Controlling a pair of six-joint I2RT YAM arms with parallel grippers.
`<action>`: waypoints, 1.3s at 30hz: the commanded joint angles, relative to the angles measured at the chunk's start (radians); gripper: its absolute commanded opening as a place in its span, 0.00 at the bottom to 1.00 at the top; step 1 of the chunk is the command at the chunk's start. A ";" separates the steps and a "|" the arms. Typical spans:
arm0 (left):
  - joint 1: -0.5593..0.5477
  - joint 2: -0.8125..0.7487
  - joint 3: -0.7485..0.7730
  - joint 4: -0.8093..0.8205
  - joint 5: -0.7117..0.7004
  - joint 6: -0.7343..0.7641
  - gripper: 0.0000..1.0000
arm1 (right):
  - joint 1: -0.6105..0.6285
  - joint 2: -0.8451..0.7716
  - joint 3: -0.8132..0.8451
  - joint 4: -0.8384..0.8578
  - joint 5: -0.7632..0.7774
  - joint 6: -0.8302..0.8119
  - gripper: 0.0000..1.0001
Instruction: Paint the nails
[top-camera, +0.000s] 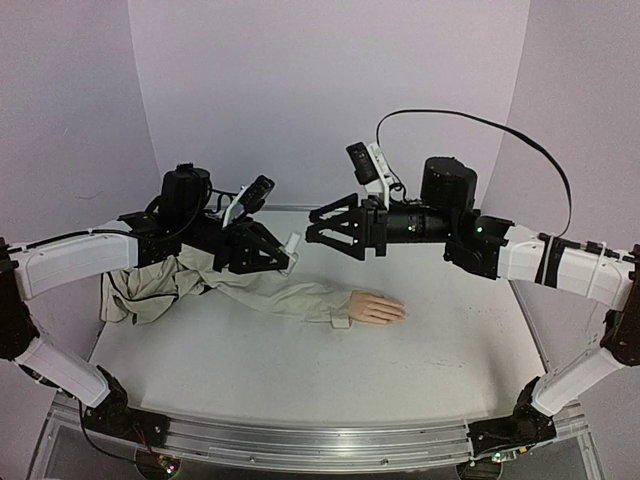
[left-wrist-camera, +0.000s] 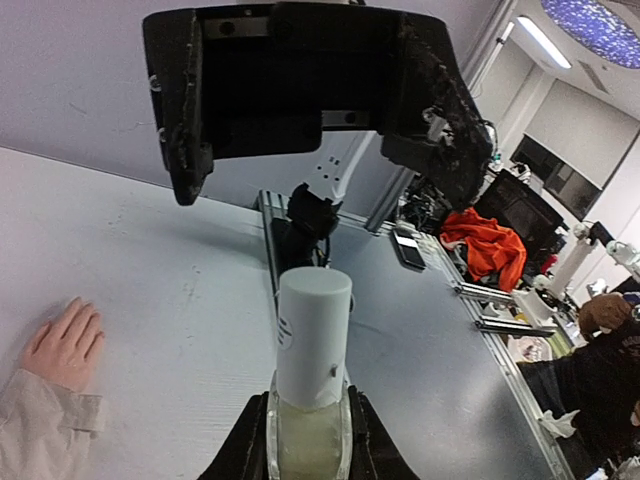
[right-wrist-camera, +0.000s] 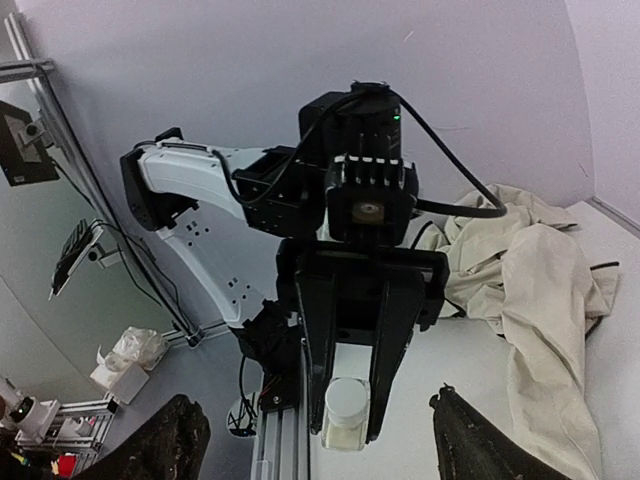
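Note:
My left gripper (top-camera: 284, 256) is shut on the glass body of a small bottle with a white cap (top-camera: 293, 243), held in the air with the cap towards the right arm. The bottle also shows in the left wrist view (left-wrist-camera: 312, 340) and in the right wrist view (right-wrist-camera: 346, 408). My right gripper (top-camera: 312, 229) is open and empty, level with the cap and a short gap away from it, jaws spread wide (left-wrist-camera: 320, 185). The peach mannequin hand (top-camera: 377, 308) lies flat on the table below, palm down, with a beige sleeve (top-camera: 290, 295). Its nails (left-wrist-camera: 82, 306) are too small to make out.
The rest of the beige jacket (top-camera: 140, 290) is heaped at the left of the white table (top-camera: 300, 370), under my left arm. Purple walls close the back and sides. A metal rail (top-camera: 300, 438) runs along the near edge.

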 joint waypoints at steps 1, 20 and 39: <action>-0.011 -0.020 0.032 0.045 0.158 -0.031 0.00 | 0.000 0.054 0.060 0.151 -0.147 0.029 0.73; -0.016 -0.011 0.032 0.045 0.147 -0.035 0.00 | 0.045 0.237 0.205 0.239 -0.275 0.089 0.24; -0.022 -0.220 -0.145 0.043 -1.096 0.147 0.00 | 0.113 0.311 0.192 0.191 0.110 0.161 0.00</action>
